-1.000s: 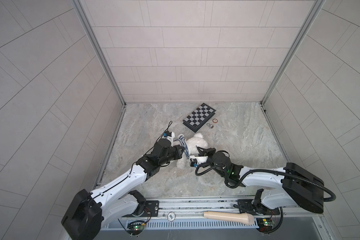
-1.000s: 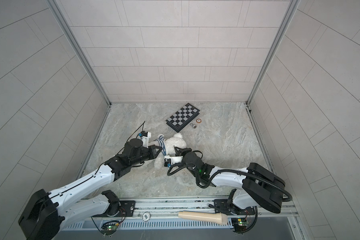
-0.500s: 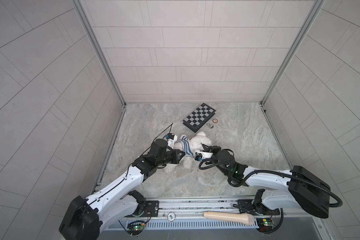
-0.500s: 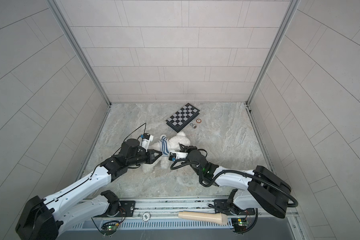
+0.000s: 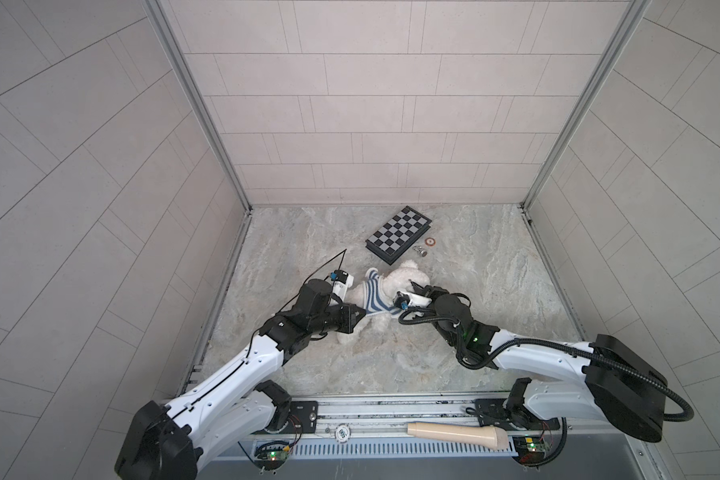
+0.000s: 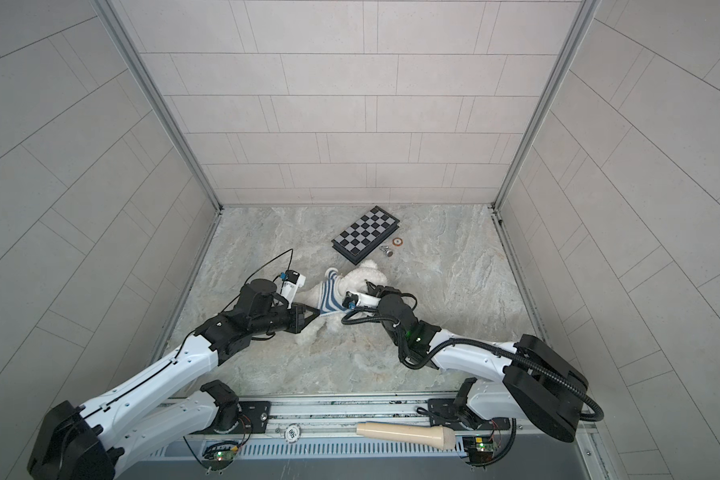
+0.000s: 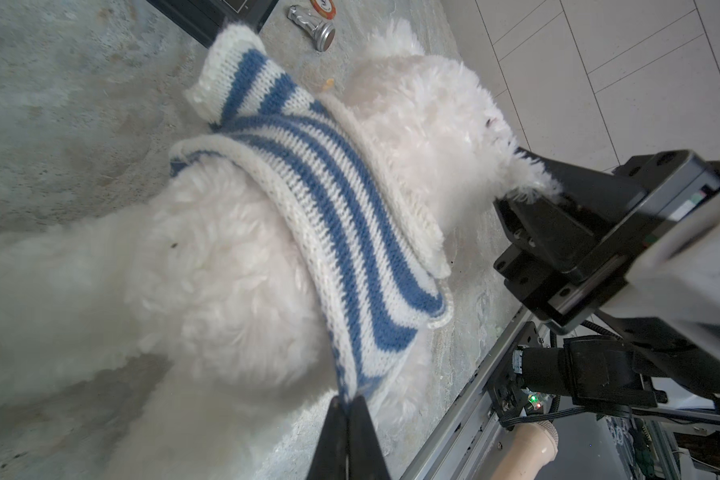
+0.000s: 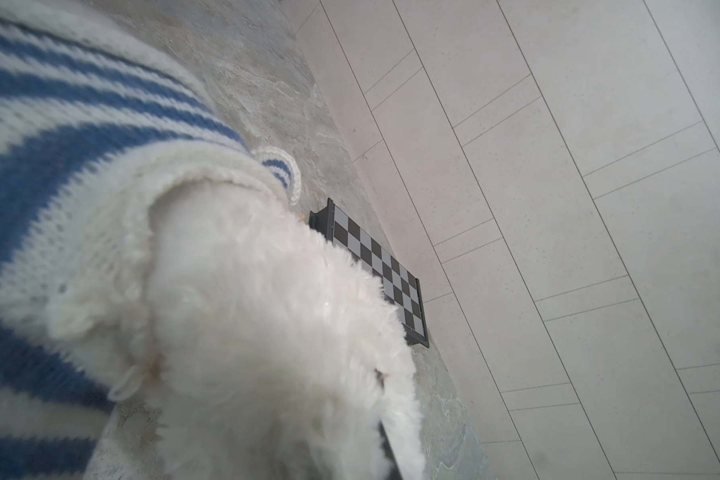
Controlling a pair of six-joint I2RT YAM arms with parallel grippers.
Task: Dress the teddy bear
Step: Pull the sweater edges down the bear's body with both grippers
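The teddy bear [image 5: 406, 275] lies on the table [image 5: 495, 270] just in front of the chessboard [image 5: 399, 235], with its head toward it. Since 1 second ago the left gripper [image 7: 347, 409] has drawn back, its 2 fingers pinched together on the sweater [image 5: 374, 297] hem, and the stripes now spread over the chest. The right gripper [image 7: 516, 187] has shifted up beside the head and is clamped on fur.

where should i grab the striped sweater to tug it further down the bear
Take the striped sweater by its bottom hem, coming from the leg end of the teddy bear. It is bunched high around the chest, and that edge lies as a ridge over the fur, so jaws can likely pinch knit alone.
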